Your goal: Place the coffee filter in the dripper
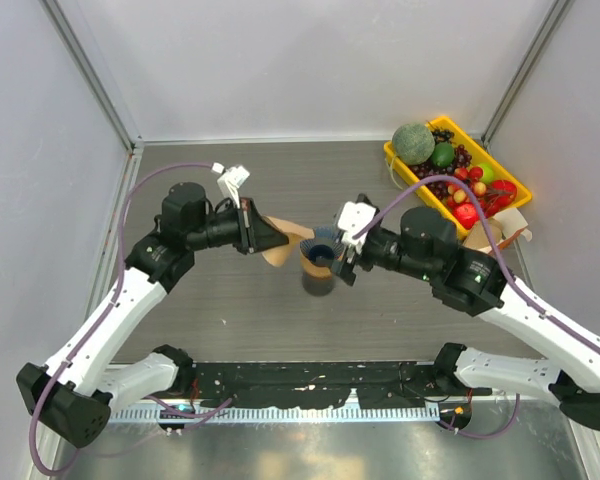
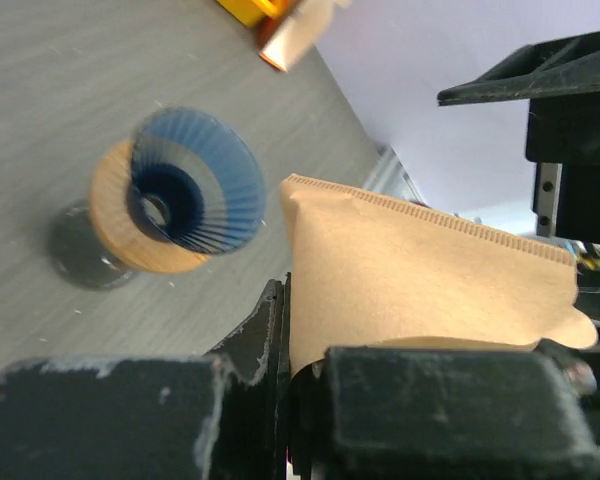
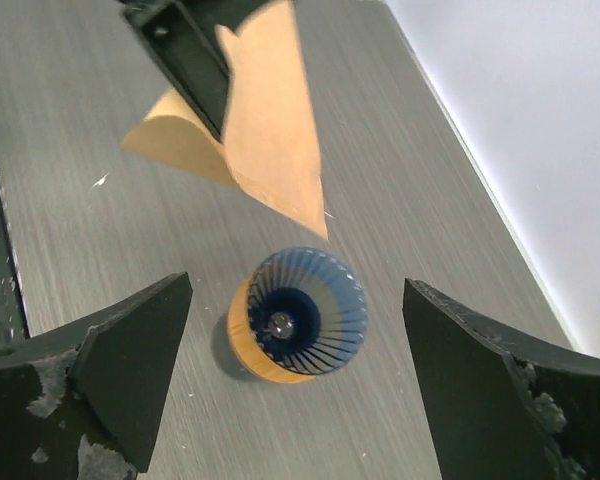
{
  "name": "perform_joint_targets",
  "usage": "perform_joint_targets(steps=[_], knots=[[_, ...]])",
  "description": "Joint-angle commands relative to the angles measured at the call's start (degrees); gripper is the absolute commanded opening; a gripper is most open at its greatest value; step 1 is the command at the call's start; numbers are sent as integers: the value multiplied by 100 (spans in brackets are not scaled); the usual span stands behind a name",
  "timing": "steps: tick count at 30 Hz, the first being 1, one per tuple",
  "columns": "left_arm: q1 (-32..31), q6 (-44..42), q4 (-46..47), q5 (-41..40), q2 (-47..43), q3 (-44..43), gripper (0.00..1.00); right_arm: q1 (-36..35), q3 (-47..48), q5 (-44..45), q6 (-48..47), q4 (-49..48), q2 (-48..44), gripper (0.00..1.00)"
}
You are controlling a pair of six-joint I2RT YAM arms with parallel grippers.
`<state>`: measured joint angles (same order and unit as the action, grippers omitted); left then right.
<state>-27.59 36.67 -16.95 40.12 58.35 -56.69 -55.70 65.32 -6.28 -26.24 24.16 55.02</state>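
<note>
Coffee filter [image 2: 420,270]: thin tan paper, v. light, floppy, creases easily, so pinch flat near an edge, gently. It's in the air just beside the dripper [image 2: 195,180], not yet in. Left gripper [image 1: 263,235] clamped on it, arm stretched in from the left; right gripper [image 1: 342,260] jaws wide apart by the dripper, holding nothing

no readable text anywhere
</note>
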Motion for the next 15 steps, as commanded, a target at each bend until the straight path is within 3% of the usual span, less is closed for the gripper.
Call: perform_joint_targets(steps=[1, 9, 15], knots=[[17, -300, -800, -1461, 221, -851, 0, 463, 638, 153, 1417, -174, -62, 96], [-615, -1381, -1495, -3614, 440, -2205, 0, 455, 1903, 892, 2342, -667, 560, 98], [-730, -1522, -1530, -4144, 599, -2680, 0, -10, 2082, 1541, 1782, -781, 1045, 99]])
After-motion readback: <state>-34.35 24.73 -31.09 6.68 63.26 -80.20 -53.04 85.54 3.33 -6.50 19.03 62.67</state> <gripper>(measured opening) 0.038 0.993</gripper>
